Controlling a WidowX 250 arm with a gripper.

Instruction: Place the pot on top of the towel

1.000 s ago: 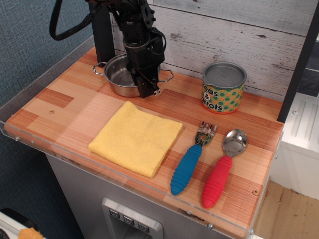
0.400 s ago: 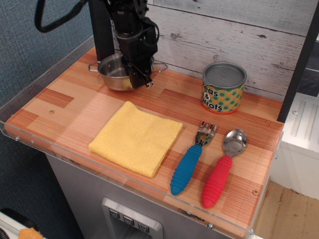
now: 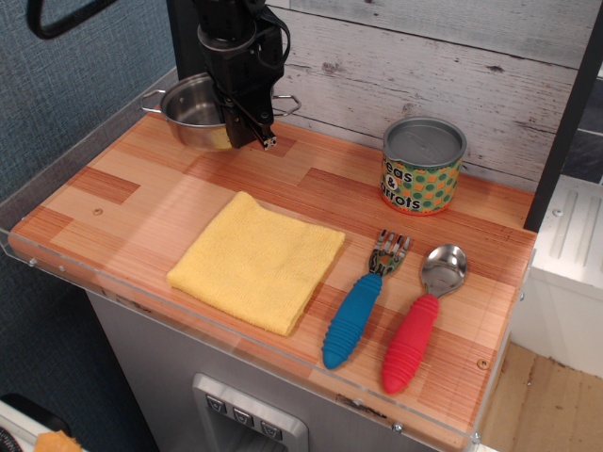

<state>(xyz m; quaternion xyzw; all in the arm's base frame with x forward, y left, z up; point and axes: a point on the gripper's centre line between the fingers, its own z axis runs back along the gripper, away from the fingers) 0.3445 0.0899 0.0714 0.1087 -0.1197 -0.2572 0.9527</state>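
Note:
The shiny steel pot with two wire loop handles hangs in the air above the table's far left corner, tilted slightly. My gripper is shut on the pot's near right rim and holds it up. The yellow towel lies flat on the wooden table, nearer the front and to the right of the pot, apart from it. The black arm hides part of the pot's rim.
A green-and-orange dotted tin can stands at the back right. A blue-handled fork and a red-handled spoon lie to the right of the towel. A clear raised lip runs along the table's edges. A plank wall stands behind.
My gripper has lifted the pot off the table and carried it up and to the left. The towel, can, fork and spoon have not moved.

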